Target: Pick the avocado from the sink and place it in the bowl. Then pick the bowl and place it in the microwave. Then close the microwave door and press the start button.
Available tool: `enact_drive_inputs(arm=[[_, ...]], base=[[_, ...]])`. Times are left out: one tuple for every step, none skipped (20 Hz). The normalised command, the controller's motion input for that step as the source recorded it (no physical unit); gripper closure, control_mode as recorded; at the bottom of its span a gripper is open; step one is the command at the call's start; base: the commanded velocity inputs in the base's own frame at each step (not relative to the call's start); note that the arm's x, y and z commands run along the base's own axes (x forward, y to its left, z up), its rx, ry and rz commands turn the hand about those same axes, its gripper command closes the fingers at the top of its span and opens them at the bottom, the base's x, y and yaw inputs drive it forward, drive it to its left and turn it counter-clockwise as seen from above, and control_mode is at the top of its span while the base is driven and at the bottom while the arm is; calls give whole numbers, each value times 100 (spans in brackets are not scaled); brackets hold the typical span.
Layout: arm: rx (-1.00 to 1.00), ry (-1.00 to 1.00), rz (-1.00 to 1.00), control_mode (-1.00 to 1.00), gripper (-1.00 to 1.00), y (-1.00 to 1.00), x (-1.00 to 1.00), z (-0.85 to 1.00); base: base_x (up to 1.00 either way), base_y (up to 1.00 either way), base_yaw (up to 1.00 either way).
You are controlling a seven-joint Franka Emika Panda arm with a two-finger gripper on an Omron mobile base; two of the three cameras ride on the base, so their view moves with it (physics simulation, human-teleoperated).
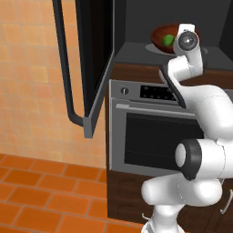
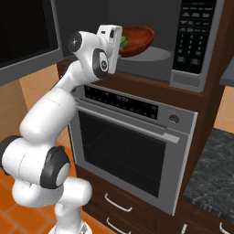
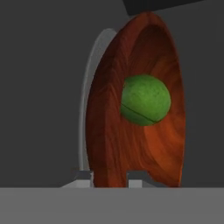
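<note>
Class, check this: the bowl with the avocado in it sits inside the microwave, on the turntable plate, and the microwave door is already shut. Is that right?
Not quite. The microwave door is swung wide open, as the left base view shows. The bowl with the avocado does sit in the microwave.

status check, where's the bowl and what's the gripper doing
Gripper clamped on the bowl rim, inside the microwave cavity. Avocado sits in the bowl. Microwave door wide open, nothing in the way.
</note>
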Motion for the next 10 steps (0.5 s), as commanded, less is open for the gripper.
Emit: enact_drive_inputs(arm=[[0,0,0,-100,100,-16,59,-24],[0,0,0,-100,100,-16,57,-22],[0,0,0,-100,100,-16,52,-26],[0,0,0,-100,100,-18,50,-29],[0,0,0,-100,100,-15,49,-30],[0,0,0,-100,100,-19,45,-31],[0,2,0,-100,100,-16,46,-36],[0,1,0,-100,100,-6,44,-39],[0,0,0,-100,-100,0,43,-46],[0,0,0,-100,-100,0,46,-36]], base=[[0,0,0],[0,0,0],[0,0,0],[0,0,0],[0,0,0],[0,0,0],[0,0,0],[0,0,0],[0,0,0],[0,0,0]])
